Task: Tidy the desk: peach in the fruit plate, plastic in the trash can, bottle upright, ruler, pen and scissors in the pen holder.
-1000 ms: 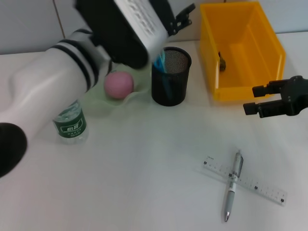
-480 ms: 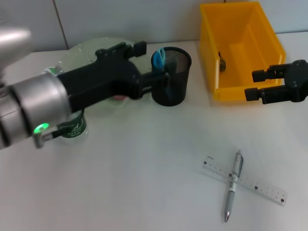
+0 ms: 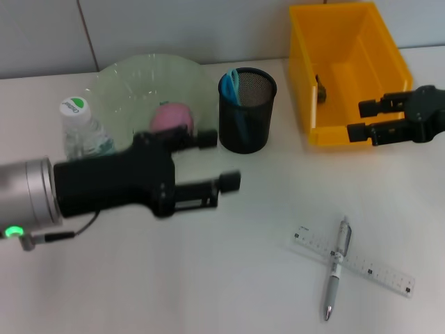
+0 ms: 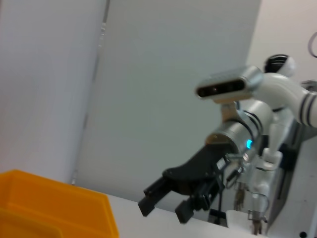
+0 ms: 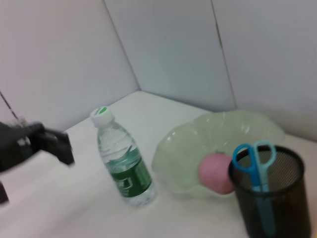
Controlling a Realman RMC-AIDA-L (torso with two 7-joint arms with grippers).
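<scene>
A pink peach (image 3: 170, 117) lies in the pale green fruit plate (image 3: 139, 73). The bottle (image 3: 78, 129) stands upright beside the plate, white cap on top. Blue scissors (image 3: 231, 82) stick out of the black mesh pen holder (image 3: 247, 115). On the near right table a pen (image 3: 336, 268) lies across a clear ruler (image 3: 368, 268). My left gripper (image 3: 219, 161) hovers open in front of the plate and holder, holding nothing. By the front wall of the yellow trash can (image 3: 348, 66), my right gripper (image 3: 361, 120) is open and empty. A small dark item (image 3: 321, 90) lies inside the can.
The right wrist view shows the bottle (image 5: 124, 166), plate (image 5: 218, 141), peach (image 5: 216, 172), holder (image 5: 277, 198) and scissors (image 5: 255, 158), with the left gripper (image 5: 37, 144) at the left edge. The left wrist view shows the right gripper (image 4: 166, 208) beside the trash can's rim (image 4: 54, 191).
My left arm swung off the plate and pen holder toward the near left, uncovering the bottle and peach. The right gripper shifted slightly toward the trash can.
</scene>
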